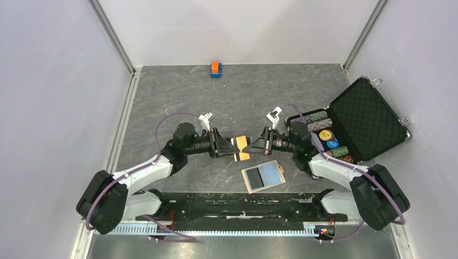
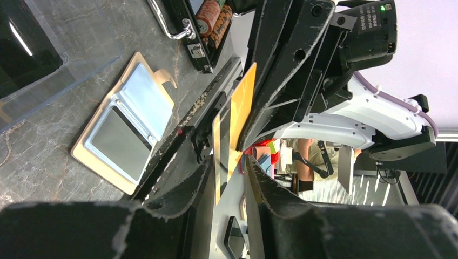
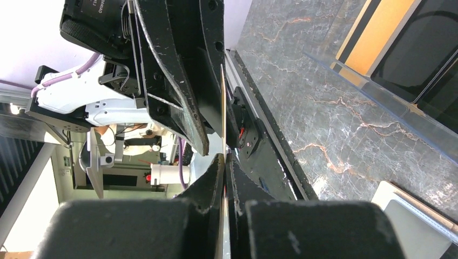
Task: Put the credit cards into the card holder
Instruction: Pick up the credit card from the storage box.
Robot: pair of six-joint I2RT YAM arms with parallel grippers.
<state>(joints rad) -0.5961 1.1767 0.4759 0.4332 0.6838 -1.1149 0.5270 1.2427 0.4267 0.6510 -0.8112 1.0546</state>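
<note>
The right gripper (image 1: pixel 251 144) pinches the orange credit card (image 1: pixel 239 143), the left gripper (image 1: pixel 229 145) stands narrow around it with its grip unclear, and the card holder (image 1: pixel 246 181) lies below, nearer the right arm.

Lab: white enclosure walls (image 1: pixel 54 81) around robot table (image 1: pixel 259 91).

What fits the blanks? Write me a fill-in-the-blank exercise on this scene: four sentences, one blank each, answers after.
1. The card pinched in the right hand is mostly ____ in colour.
2. The card holder lies nearer the base of the ____ arm.
3. The black case holding poker chips has its lid ____.
4. The orange-and-blue block sits at the ____ edge of the table.

Missing words: orange; right; open; far.
</note>
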